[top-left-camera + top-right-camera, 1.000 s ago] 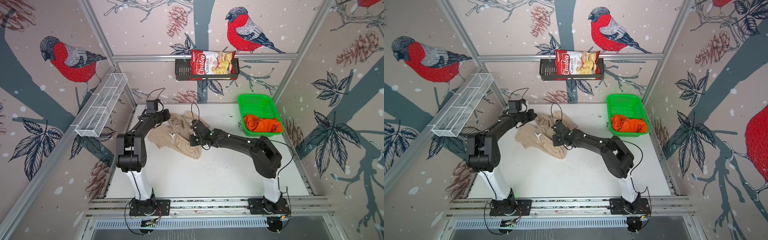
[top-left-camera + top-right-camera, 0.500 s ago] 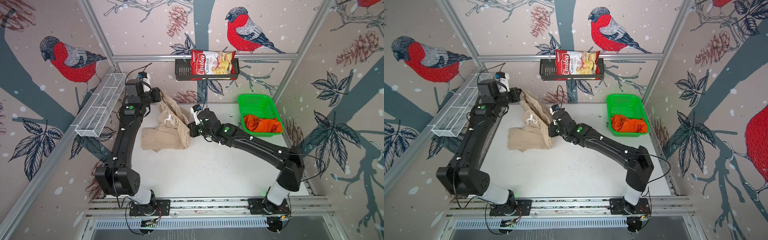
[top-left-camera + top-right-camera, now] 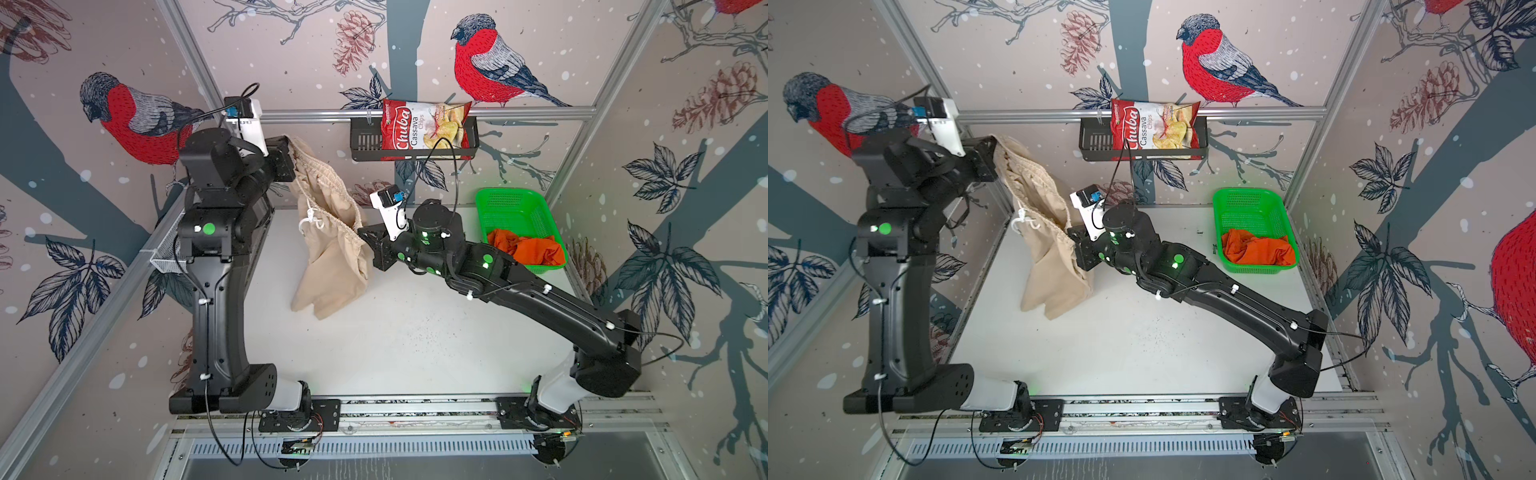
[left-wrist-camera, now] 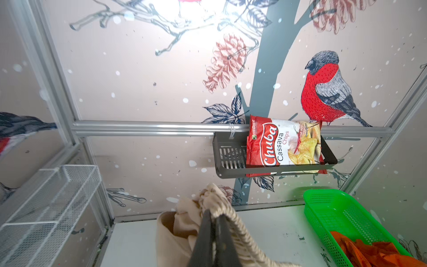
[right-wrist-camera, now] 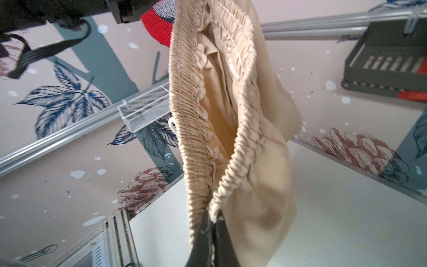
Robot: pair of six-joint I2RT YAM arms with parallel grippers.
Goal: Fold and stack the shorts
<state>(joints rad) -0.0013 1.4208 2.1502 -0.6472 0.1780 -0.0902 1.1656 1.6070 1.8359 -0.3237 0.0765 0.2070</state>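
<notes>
While the white table (image 3: pixel 415 340) carries a green basket (image 3: pixel 511 199) at its back right, the beige shorts (image 3: pixel 332 257) hang over its back left part, strung by the waistband between the two grippers. The left gripper (image 3: pixel 291 161) is clamped on one end of the waistband, high up near the back wall. The right gripper (image 3: pixel 366 240), lower and nearer the middle, is clamped on the other end. The right arm stretches across the table between this pair and the orange shorts (image 3: pixel 525 249), which lie crumpled in the basket. Seen from above, the left arm hides most of a wire mesh shelf (image 4: pixel 53 198) on the left wall. A black rack (image 3: pixel 365 143) on the back wall holds a red Chuba cassava chips bag (image 3: pixel 424 129), and the right arm's cable crosses in front of it.

A second ago the beige pair lay bunched on the table with both grippers down at it. Both arms have since risen, the left much higher. The basket and the orange pair have not moved.

Only the top views show the legs dangling towards the table. A white drawstring (image 3: pixel 311 218) hangs from the waistband. The left wrist view shows its fingers (image 4: pixel 202 240) pressed together on gathered elastic. The right wrist view looks up into the gaping waist opening, its fingers (image 5: pixel 201 242) pinching the band.
</notes>
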